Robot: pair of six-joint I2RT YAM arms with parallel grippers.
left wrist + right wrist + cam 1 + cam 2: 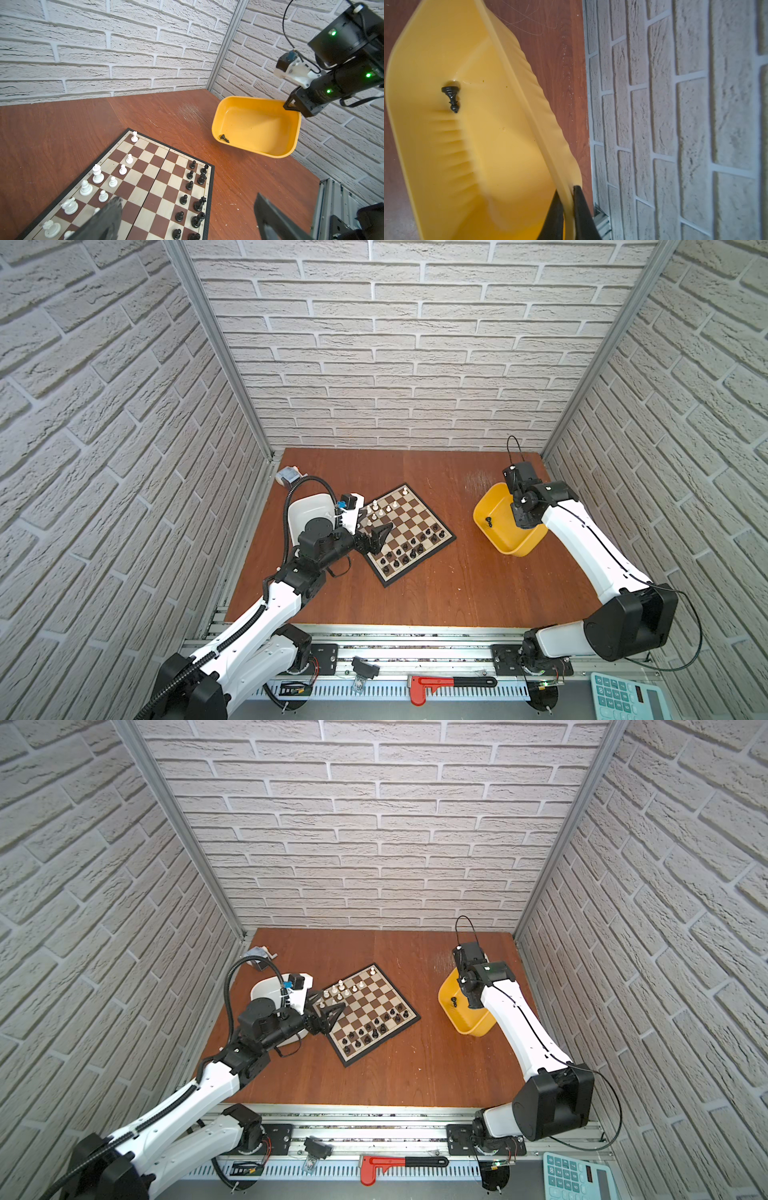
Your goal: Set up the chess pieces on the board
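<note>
First, in both top views the board [409, 522] lies turned cornerwise near the middle of the table [436, 605]. The chess pieces [388, 509] stand on it in two groups, white pieces [376, 506] along the far-left edge and black pieces [420, 548] along the near-right edge, with gaps in both. The left gripper [376, 520] hovers over the white corner, jaws spread fully, nothing between them. Beside it sits a white tub [309, 504], its inside mostly hidden by the arm. The right gripper [525, 526] is at the yellow tub [500, 537], where one black piece [489, 521] lies.

Next, the left wrist view shows what the top views cannot: the shapes of the single men, and that the yellow tub [259, 124] is tipped, one side raised by the right gripper [292, 108], so the black piece [224, 138] rests in the low corner.

Finally, only the right wrist view shows the grip itself: the jaws are pinched tight on the thin yellow rim. Here the black piece [451, 99] looks like a bishop on its side.

I judge such a piece very light, stiff and smooth, so it may roll or shoot out of a squeeze. Taking it across the narrow stem, just above the round base, seems safest. Lying down in a sloped tub, it will be awkward to reach.
</note>
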